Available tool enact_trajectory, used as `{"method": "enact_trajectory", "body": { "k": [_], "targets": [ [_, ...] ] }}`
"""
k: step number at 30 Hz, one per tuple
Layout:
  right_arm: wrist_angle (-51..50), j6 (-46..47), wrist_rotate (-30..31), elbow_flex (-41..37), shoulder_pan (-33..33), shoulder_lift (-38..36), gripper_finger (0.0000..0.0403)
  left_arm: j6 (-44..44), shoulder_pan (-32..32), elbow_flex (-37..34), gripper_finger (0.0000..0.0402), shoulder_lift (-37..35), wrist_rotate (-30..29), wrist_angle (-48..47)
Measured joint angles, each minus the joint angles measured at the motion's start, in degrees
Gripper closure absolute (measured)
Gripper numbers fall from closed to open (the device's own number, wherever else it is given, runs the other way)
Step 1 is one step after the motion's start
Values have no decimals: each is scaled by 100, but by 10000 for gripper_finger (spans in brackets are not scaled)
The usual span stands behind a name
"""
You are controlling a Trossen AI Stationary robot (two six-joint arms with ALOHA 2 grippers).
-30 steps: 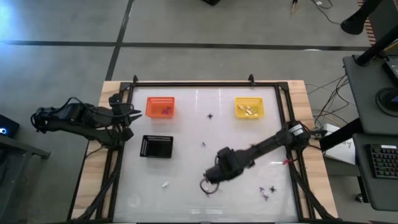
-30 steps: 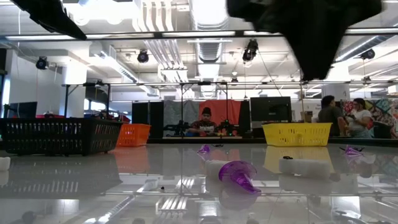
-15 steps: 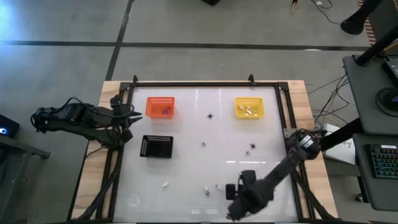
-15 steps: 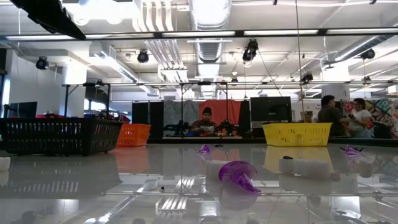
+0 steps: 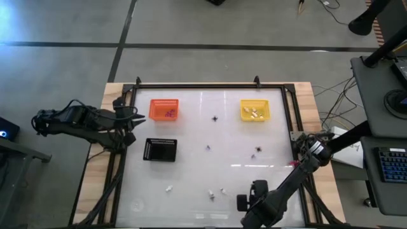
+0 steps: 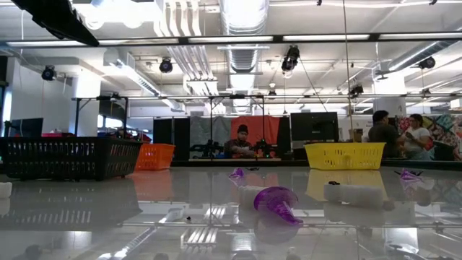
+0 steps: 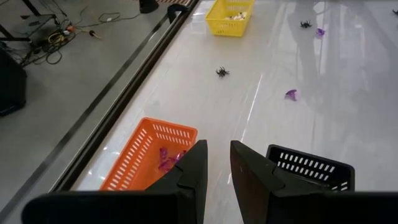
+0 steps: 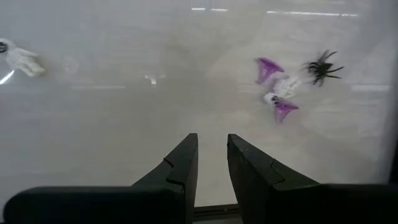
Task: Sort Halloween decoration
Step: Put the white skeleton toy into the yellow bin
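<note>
Right claw [image 8: 208, 158]: hung low over the bench's [image 5: 191, 159] near edge, fingers narrowly apart, held nothing.
Left claw [image 7: 216, 165]: waited off the left edge, by the orange basket [image 7: 149, 155], fingers slightly parted, empty.
Trinkets: purple cone [image 6: 276, 203] lay on its side, flared mouth tilted toward upper left; black spider [image 8: 321, 66], two purple cones and a whitish piece clustered ahead of right claw.

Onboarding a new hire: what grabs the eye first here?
Two bright baskets at the table's far side: the orange basket on the left with purple trinkets inside, the yellow basket on the right with whitish ones. The right pincer hangs over the near edge, empty, beside scattered trinkets.
</note>
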Motion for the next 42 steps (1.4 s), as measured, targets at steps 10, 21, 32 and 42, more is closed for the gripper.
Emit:
{"method": "enact_trajectory", "body": {
  "k": [10, 21, 32, 42],
  "targets": [
    [-227, 83, -2, -374, 378, -68, 326, -416, 0, 0, 349, 0, 9, 7],
    [771, 112, -9, -1915, 783, -785, 326, -553, 2, 0, 349, 0, 11, 22],
    [1366, 173, -149, -2535, 768, -857, 326, -887, 0, 0, 349, 49, 285, 22],
    [1465, 212, -160, -2630, 766, -857, 326, -1015, 2, 0, 349, 354, 306, 22]
  ]
}}
